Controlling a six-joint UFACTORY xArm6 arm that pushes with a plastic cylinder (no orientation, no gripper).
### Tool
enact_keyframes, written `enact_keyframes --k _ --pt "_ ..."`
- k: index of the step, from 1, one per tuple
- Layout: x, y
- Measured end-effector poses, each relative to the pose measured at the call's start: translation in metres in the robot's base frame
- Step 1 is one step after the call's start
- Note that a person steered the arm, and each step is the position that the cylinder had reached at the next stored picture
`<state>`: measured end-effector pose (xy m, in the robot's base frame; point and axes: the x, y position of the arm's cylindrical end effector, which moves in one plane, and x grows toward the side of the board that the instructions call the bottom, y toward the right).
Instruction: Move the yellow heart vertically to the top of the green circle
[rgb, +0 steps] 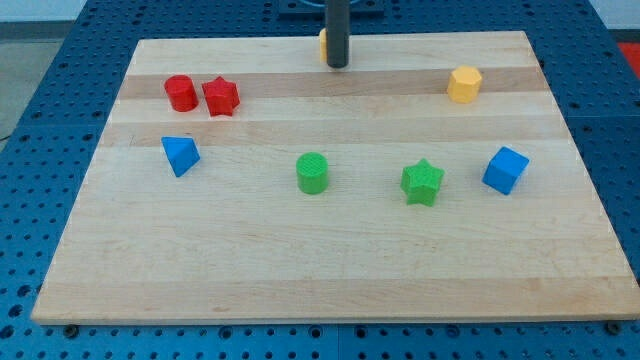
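Observation:
The yellow heart is at the view's top centre, mostly hidden behind my rod; only a yellow sliver shows at the rod's left. My tip rests on the board right beside it, touching or nearly so. The green circle stands near the board's middle, well below the heart and slightly to the left of my tip.
A red circle and a red star sit together at upper left. A blue triangle is at left. A green star and a blue cube are at right. A yellow hexagon is at upper right.

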<state>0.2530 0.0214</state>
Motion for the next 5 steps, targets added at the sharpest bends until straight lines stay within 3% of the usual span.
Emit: enact_keyframes --k 1,2,5 --pt "-0.004 0.052" --pt "-0.033 0.055" --pt "-0.034 -0.015"
